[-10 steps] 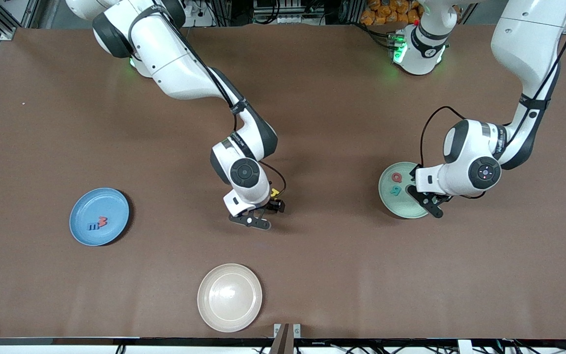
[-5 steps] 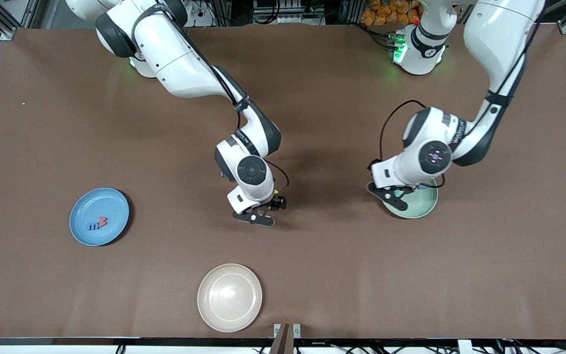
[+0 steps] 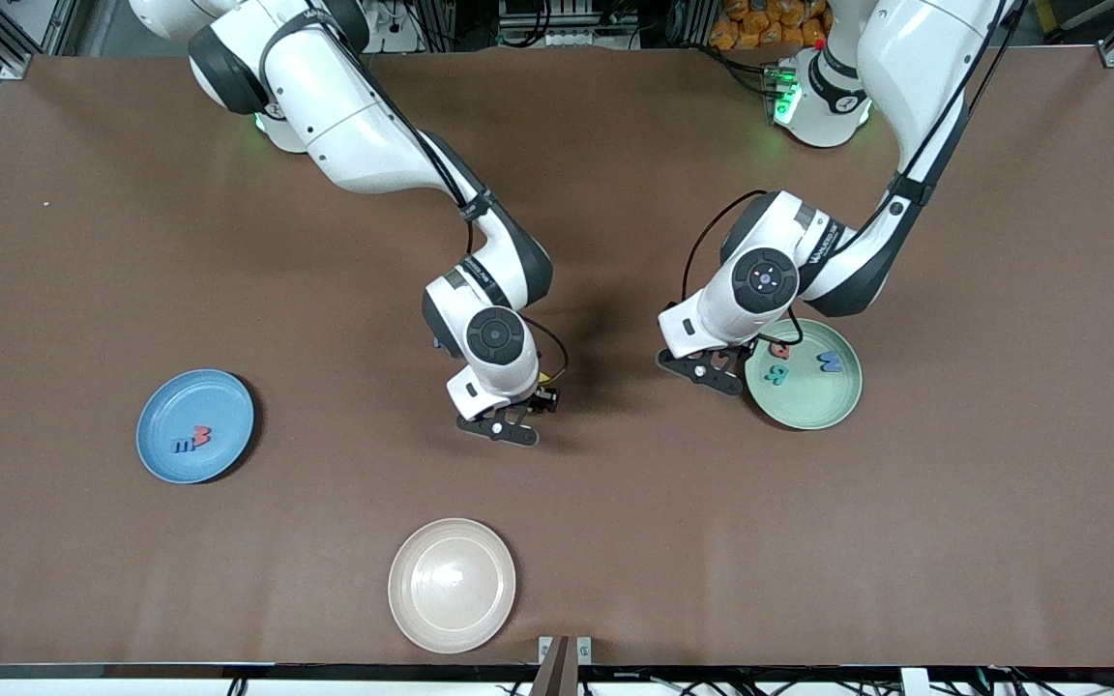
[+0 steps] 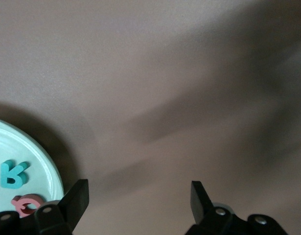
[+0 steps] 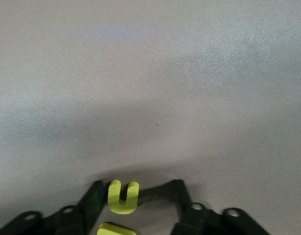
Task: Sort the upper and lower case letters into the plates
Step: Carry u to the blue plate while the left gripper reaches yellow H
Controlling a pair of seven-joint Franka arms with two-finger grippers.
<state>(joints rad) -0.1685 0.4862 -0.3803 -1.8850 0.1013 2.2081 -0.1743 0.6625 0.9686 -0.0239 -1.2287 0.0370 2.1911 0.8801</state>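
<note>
The pale mint green plate (image 3: pixel 813 408) holds a red letter (image 3: pixel 781 350), a teal letter (image 3: pixel 776 375) and a blue letter (image 3: pixel 829 362). My left gripper (image 3: pixel 704 369) is open and empty, well above the bare table beside that plate's rim, on the side toward the right arm's end. The left wrist view shows the gripper (image 4: pixel 138 196), the rim (image 4: pixel 45 161), the teal letter (image 4: pixel 13 174) and the red letter (image 4: pixel 25 205). My right gripper (image 3: pixel 516 408) is open at mid-table, its fingers (image 5: pixel 94 200) astride a yellow letter (image 5: pixel 123 197). A second yellow letter (image 5: pixel 115 229) lies close by. The light blue plate (image 3: pixel 194 396) holds a blue letter and a red letter (image 3: pixel 191 440).
A cream-beige plate (image 3: pixel 452 585) sits near the table's front edge, nearer the camera than the right gripper. Both arms reach in over the middle of the brown table.
My left gripper has swung off the mint plate toward the table's middle, and a blue letter now shows in that plate. My right gripper has shifted slightly over the yellow letters.
</note>
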